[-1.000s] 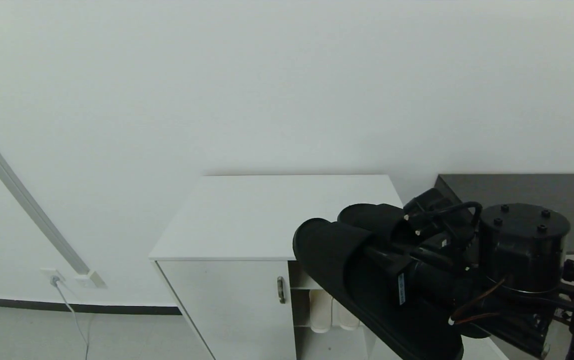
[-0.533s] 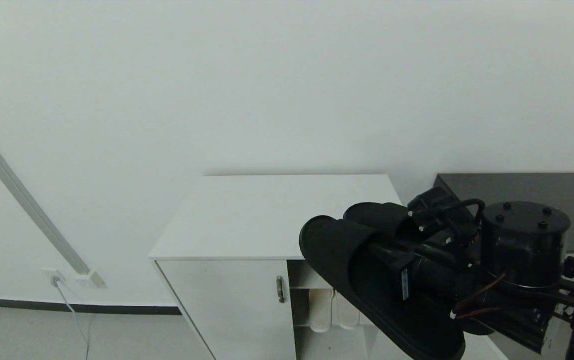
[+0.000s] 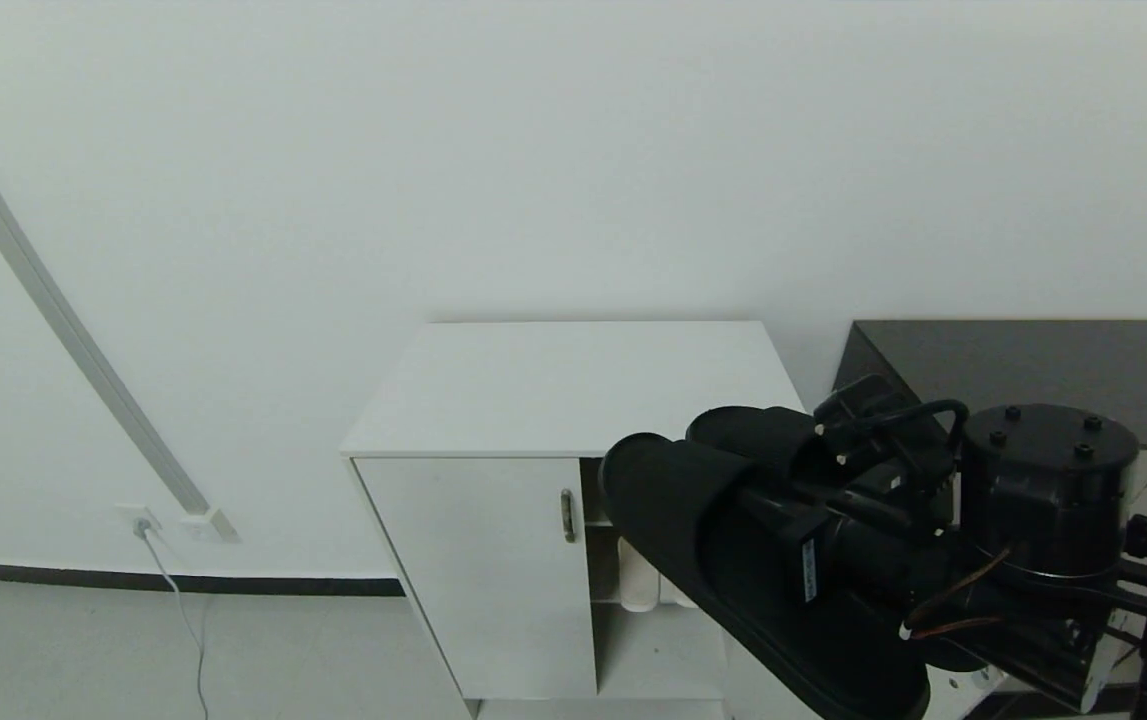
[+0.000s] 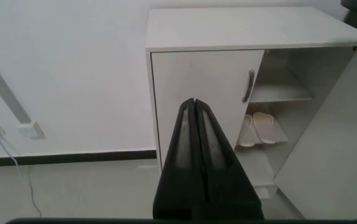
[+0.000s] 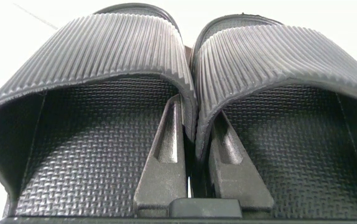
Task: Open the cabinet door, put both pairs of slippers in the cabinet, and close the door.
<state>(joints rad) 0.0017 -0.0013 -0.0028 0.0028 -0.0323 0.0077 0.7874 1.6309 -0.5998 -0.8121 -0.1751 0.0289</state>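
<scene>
I am in a plain indoor room, furnished like a home entryway yet bare as a test space: a blank white wall (image 3: 573, 150) with a slanting cable duct (image 3: 53, 300), a socket (image 3: 138, 520) with a cable (image 3: 183, 620) plugged in, dark skirting (image 3: 133, 581), grey floor (image 3: 83, 660), and a white shoe cabinet (image 3: 573, 385) shelving pale slippers (image 4: 260, 127).

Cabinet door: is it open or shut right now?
Open: one door is swung out, baring shelves and white slippers inside; the handled door is shut.

Head high, left wrist low, sharing cabinet (image 3: 573, 385)
</scene>
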